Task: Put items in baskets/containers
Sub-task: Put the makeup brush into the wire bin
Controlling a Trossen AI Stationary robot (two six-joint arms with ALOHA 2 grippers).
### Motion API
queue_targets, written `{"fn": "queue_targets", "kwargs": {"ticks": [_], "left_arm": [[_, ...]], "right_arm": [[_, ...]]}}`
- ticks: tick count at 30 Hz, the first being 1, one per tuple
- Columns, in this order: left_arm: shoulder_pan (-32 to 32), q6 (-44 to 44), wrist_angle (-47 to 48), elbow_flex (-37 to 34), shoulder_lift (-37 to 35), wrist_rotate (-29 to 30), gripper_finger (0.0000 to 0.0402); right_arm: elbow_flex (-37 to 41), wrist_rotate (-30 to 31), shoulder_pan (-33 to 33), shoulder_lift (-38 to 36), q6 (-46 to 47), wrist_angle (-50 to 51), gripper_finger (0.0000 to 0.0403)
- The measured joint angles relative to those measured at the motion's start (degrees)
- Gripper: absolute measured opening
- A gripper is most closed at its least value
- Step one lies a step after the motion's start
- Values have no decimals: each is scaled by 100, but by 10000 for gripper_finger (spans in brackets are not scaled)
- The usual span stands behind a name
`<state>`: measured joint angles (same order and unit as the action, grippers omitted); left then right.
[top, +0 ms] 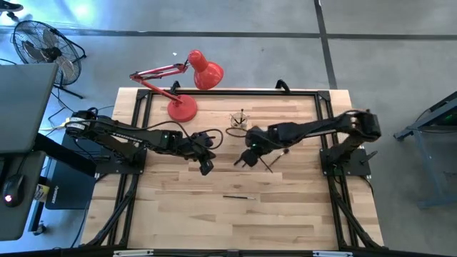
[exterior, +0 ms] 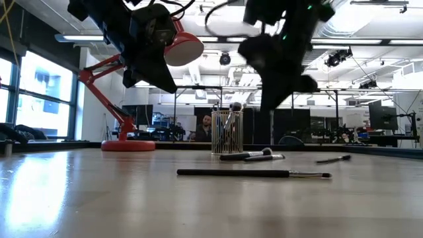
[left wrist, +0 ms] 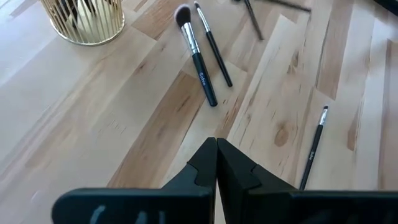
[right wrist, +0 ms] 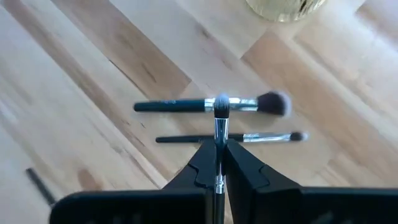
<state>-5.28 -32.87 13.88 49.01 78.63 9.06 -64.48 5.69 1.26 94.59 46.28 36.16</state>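
Brushes lie loose on the table [top: 178, 214] while one is already held. We see the right gripper [right wrist: 219, 163] above the table's middle, its fingers clamped on a brush [right wrist: 220, 121] with a silver ferrule, which stands up between the closed pads in the right wrist view. Below it on the wood lie a thick brush [right wrist: 211, 104] with a dark handle and full round tip, and just beside it, parallel, a thin brush [right wrist: 230, 137]. We see the same pair in the left wrist view, near the cup [left wrist: 84, 22]. The cup is a small cylinder with a yellowish, ribbed wall; it stands upright toward the table's far side, near the base of the red lamp [top: 187, 86], and already holds several brushes standing on end, as the low view shows. We find the left gripper [left wrist: 216, 163] hovering left of the right one, near the table's middle, fingers pressed together with nothing between them. A further brush [left wrist: 313, 148] lies apart from the pair, and a long dark brush [exterior: 254, 174] lies alone nearer the table's front edge, well apart from the cup.
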Motion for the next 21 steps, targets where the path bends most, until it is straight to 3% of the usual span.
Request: {"fn": "queue_targets", "kwargs": {"ticks": [4,9,15,18,21], "left_arm": [[0,-1,-3,0,0,-51,0],[0,-1,-27,0,0,-57,0],[0,-16,-49,0,0,245,0],[24,-52,-51,0,0,625,0],[142,-133,-68,0,0,826,0]], "right_arm": [[423,115,-16,-723,22,-149,8],[1772,388,0,-2024,453,-1275,8],[3894,659,236,-3279,242,-5198,8],[4685,795,490,-3300,-349,-7368,8],[5003,795,796,-3057,-1192,-8982,8]]}}
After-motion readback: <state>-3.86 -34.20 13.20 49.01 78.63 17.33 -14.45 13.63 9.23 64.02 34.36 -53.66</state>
